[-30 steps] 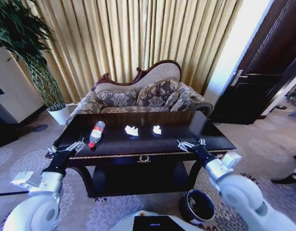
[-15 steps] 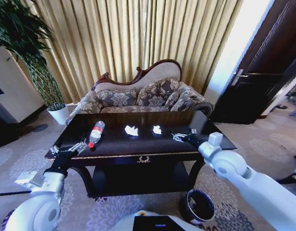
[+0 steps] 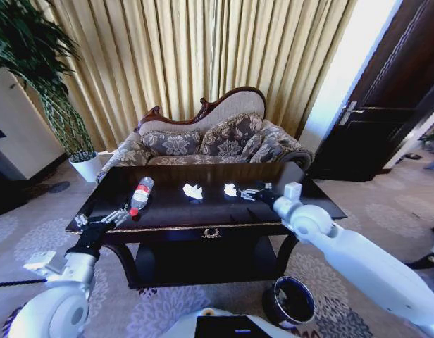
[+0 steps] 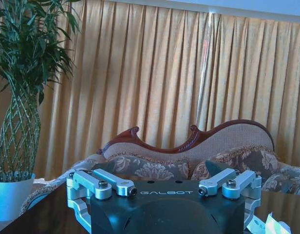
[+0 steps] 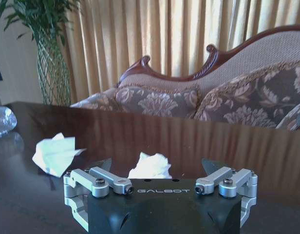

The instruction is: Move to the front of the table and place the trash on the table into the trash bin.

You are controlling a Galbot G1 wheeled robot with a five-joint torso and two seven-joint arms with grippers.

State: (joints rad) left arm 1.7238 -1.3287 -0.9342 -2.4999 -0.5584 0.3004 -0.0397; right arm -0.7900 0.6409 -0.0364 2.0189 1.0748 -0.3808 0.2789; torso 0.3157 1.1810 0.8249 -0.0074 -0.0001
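Observation:
On the dark glossy table [image 3: 168, 220] lie a clear bottle [image 3: 141, 195] with a red cap and two crumpled white paper wads [image 3: 192, 190] [image 3: 230, 189]. My right gripper [image 3: 246, 191] reaches over the tabletop, open, just right of the right-hand wad. In the right wrist view that wad [image 5: 150, 165] sits between the spread fingers [image 5: 107, 164], untouched, with the other wad [image 5: 55, 153] off to one side. My left gripper [image 3: 103, 218] hovers open at the table's front left corner. The dark trash bin [image 3: 289, 301] stands on the carpet below my right arm.
A patterned sofa [image 3: 210, 141] stands behind the table before gold curtains. A potted plant in a white pot [image 3: 87, 167] is at the back left. A dark door [image 3: 386, 120] is at the right. Carpet surrounds the table.
My right arm has stretched forward and to the left across the table, bringing its open gripper up to the right-hand wad. The left arm has barely moved.

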